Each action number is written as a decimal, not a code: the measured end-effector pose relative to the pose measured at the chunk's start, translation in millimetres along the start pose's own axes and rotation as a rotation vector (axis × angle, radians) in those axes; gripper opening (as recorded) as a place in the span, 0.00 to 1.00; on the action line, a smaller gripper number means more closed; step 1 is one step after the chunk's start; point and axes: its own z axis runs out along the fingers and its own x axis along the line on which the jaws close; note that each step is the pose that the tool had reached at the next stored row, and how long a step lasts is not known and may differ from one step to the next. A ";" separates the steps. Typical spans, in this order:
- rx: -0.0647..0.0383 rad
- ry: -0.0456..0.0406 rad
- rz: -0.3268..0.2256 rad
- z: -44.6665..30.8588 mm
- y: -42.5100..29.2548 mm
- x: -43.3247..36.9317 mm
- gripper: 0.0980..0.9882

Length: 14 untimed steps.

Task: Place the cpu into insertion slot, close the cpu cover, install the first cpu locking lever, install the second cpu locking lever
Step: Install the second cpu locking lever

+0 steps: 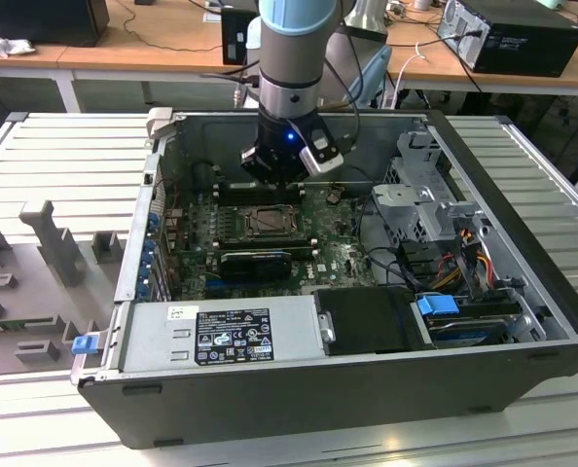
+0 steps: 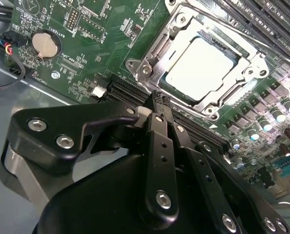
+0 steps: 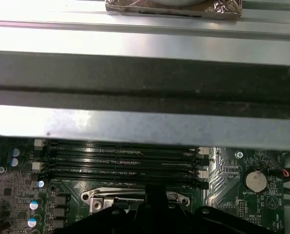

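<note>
The cpu lies flat in the insertion slot, its pale metal top showing through the cut-out of the cpu cover. The cover lies down over the chip's edges. My gripper hangs just above the board beside one corner of the socket, its black fingers pressed together with nothing between them. In the exterior view the gripper sits over the socket's far edge. In the first wrist view the gripper overlaps the cover's metal edge.
Long black memory slots run beside the socket. A coin battery and cables lie near one board corner. The case wall, power supply and drive cage ring the board.
</note>
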 end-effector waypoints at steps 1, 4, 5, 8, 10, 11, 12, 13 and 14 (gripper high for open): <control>0.000 0.0000 0.000 -0.2 -1.3 0.1 0.01; 0.000 0.0001 0.000 -0.6 -4.8 0.2 0.01; 0.000 0.0000 0.000 -0.7 -5.8 0.2 0.01; 0.000 0.0000 0.000 -1.2 -9.2 0.4 0.01; 0.000 0.0001 0.000 -3.8 -9.5 0.4 0.01; 0.000 0.0001 0.000 -6.5 -9.3 0.4 0.01; 0.000 0.0000 0.000 -9.8 -9.0 0.3 0.01; 0.000 0.0000 0.000 -13.3 -8.7 0.3 0.01; -0.001 0.0000 0.000 -17.6 -8.2 0.3 0.01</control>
